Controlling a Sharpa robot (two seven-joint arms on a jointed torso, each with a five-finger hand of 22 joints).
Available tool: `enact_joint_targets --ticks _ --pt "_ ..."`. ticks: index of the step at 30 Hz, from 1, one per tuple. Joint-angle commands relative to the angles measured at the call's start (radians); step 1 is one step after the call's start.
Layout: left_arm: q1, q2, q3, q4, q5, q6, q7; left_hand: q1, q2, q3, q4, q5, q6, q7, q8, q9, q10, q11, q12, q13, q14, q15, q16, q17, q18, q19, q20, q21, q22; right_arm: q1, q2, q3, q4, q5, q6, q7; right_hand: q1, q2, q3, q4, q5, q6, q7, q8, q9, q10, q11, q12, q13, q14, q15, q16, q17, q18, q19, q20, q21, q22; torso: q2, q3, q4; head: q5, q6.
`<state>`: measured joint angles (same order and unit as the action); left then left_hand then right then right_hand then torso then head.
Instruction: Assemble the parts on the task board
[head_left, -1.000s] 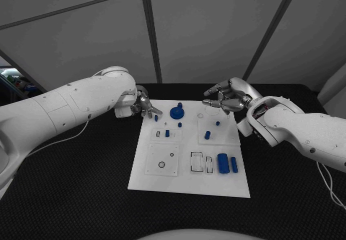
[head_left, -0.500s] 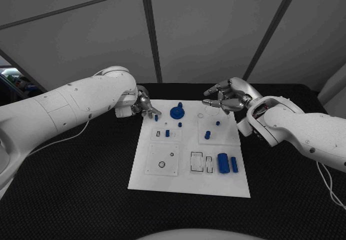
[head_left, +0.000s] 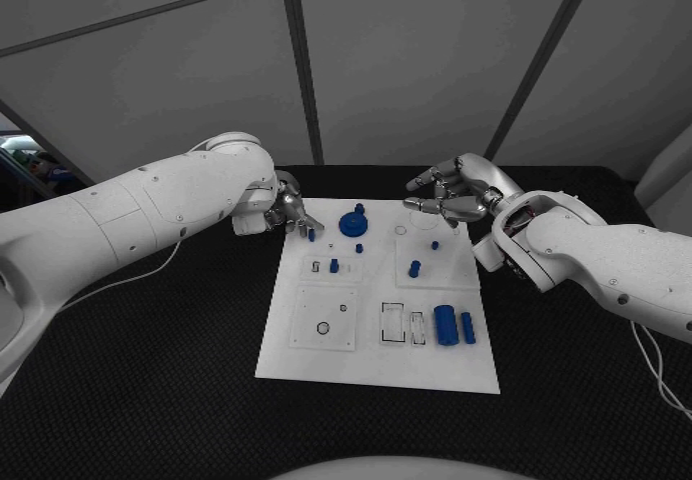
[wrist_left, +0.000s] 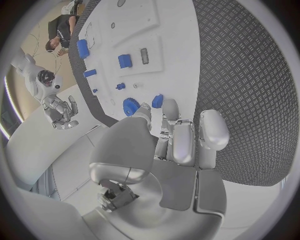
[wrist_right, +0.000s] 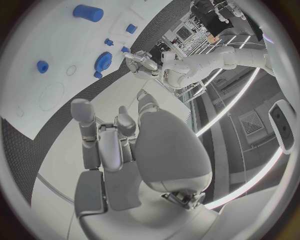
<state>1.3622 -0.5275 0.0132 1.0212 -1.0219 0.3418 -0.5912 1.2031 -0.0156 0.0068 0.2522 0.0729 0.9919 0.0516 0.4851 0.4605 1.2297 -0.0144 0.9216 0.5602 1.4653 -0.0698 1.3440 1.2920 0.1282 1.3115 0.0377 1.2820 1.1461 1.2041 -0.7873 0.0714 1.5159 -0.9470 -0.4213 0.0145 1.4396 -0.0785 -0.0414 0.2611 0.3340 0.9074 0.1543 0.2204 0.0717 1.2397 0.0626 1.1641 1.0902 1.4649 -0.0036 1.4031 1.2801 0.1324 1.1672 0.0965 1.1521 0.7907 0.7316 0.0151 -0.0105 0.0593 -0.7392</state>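
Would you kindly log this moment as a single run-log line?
left hand: at small blue part, grip unclear | right hand: curled, holding nothing, above task board far edge

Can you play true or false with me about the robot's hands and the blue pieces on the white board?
1. The left hand is at the far left corner of the white board. True.
2. The right hand holds a big blue cylinder. False: nothing shows in it; the blue cylinder lies on the board's near part.
3. A blue gear sits near the board's far edge. True.
4. The board lies on a red table. False: the table is black.
5. Both hands rest at the board's near edge. False: both are at its far end.
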Motion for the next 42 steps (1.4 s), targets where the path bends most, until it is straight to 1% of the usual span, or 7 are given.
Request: enact_joint_targets --ticks 1,15,23,28,29,35,42 --pt "0.001 0.002 0.000 -0.001 -0.007 0.012 0.013 0.012 -0.001 -0.001 -0.005 0.005 0.006 0.002 0.005 -0.001 0.006 -0.004 0.005 -0.001 0.038 -0.005 0.005 0.001 -0.029 0.005 0.002 0.004 0.001 0.001 0.000 0.001 0.002 0.002 0.005 0.007 -0.006 0.005 -0.001 0.004 0.002 0.001 -0.005 0.006 -0.002 -0.006 0.001 -0.004 0.000 0.035 -0.008 -0.007 -0.001 0.014 -0.010 0.001 -0.007 -0.001 0.000 0.0000 -0.0001 -0.001 -0.001" --pt "0.001 0.000 0.000 0.000 -0.007 0.014 0.020 0.047 0.030 0.021 -0.025 0.006 0.012 -0.004 0.017 -0.005 0.009 -0.009 0.005 -0.004 0.039 -0.008 0.005 0.001 -0.029 0.006 -0.001 0.004 0.004 0.001 0.001 0.001 -0.002 0.002 0.008 0.005 -0.006 0.005 -0.001 0.004 0.002 0.001 -0.005 0.006 -0.002 -0.006 0.001 -0.004 0.000 0.035 -0.008 -0.007 -0.001 0.014 -0.010 0.001 -0.007 -0.001 -0.001 -0.0004 0.0002 -0.001 -0.004" --pt "0.001 -0.001 0.000 0.002 -0.002 0.009 0.027 0.192 0.074 0.158 -0.123 0.007 -0.012 -0.013 0.015 -0.016 -0.003 -0.018 -0.016 -0.021 0.039 -0.017 0.005 0.001 -0.029 0.006 -0.010 0.003 0.008 0.001 0.001 0.001 -0.006 0.001 0.009 0.005 -0.005 0.007 0.000 0.004 0.004 0.002 -0.005 0.007 -0.002 -0.005 0.000 -0.003 0.001 0.036 -0.008 -0.007 -0.001 0.014 -0.009 0.001 -0.008 -0.001 -0.001 0.0000 0.0006 0.000 -0.006" --pt "0.001 -0.002 0.000 0.003 0.002 0.004 0.034 0.170 0.031 0.312 -0.151 0.005 -0.021 -0.006 0.029 -0.020 0.004 -0.014 -0.032 -0.039 0.039 -0.011 0.005 0.001 -0.030 0.005 -0.006 0.001 0.011 0.001 0.002 0.001 -0.007 0.001 0.010 0.005 -0.004 0.007 0.000 0.003 0.004 0.002 -0.005 0.008 -0.002 -0.005 0.000 -0.003 0.000 0.036 -0.008 -0.008 -0.002 0.014 -0.009 0.001 -0.008 -0.002 -0.001 -0.0002 0.0008 0.001 -0.007" --pt "0.000 -0.004 0.000 0.004 0.005 0.001 0.036 0.127 -0.003 0.405 -0.159 0.003 -0.023 -0.001 0.044 -0.019 0.010 -0.015 -0.035 -0.045 0.039 -0.007 0.004 0.000 -0.029 0.005 -0.005 0.000 0.013 0.001 0.002 0.001 -0.008 0.001 0.010 0.005 -0.004 0.007 0.000 0.003 0.005 0.002 -0.005 0.008 -0.002 -0.005 0.000 -0.003 0.000 0.036 -0.008 -0.008 -0.002 0.014 -0.009 0.001 -0.008 -0.002 -0.001 0.0000 0.0006 0.001 -0.006" --pt "-0.001 -0.017 0.000 0.019 0.023 -0.028 0.045 0.081 -0.047 0.524 -0.192 0.001 -0.030 -0.004 0.069 -0.013 0.019 -0.012 -0.033 -0.047 0.040 -0.011 0.005 0.001 -0.030 0.008 -0.004 0.001 0.020 0.001 0.003 0.001 -0.011 0.001 0.008 0.006 -0.003 0.008 0.000 0.003 0.007 0.002 -0.005 0.008 -0.002 -0.006 0.000 -0.004 0.000 0.036 -0.008 -0.008 -0.002 0.014 -0.009 0.000 -0.009 -0.003 -0.002 -0.0002 0.0029 0.005 -0.004" --pt "-0.002 -0.057 0.000 0.071 0.107 -0.068 0.048 0.055 -0.070 0.592 -0.219 0.001 -0.032 -0.006 0.089 -0.007 0.031 -0.014 -0.024 -0.039 0.040 -0.012 0.007 0.003 -0.033 0.016 -0.006 0.008 0.033 0.001 0.003 0.001 -0.013 0.001 0.008 0.008 -0.003 0.008 0.000 0.003 0.007 0.002 -0.005 0.008 -0.002 -0.006 0.000 -0.004 -0.001 0.036 -0.008 -0.008 -0.003 0.014 -0.009 0.000 -0.009 -0.003 -0.002 -0.0005 0.0032 0.009 -0.003"
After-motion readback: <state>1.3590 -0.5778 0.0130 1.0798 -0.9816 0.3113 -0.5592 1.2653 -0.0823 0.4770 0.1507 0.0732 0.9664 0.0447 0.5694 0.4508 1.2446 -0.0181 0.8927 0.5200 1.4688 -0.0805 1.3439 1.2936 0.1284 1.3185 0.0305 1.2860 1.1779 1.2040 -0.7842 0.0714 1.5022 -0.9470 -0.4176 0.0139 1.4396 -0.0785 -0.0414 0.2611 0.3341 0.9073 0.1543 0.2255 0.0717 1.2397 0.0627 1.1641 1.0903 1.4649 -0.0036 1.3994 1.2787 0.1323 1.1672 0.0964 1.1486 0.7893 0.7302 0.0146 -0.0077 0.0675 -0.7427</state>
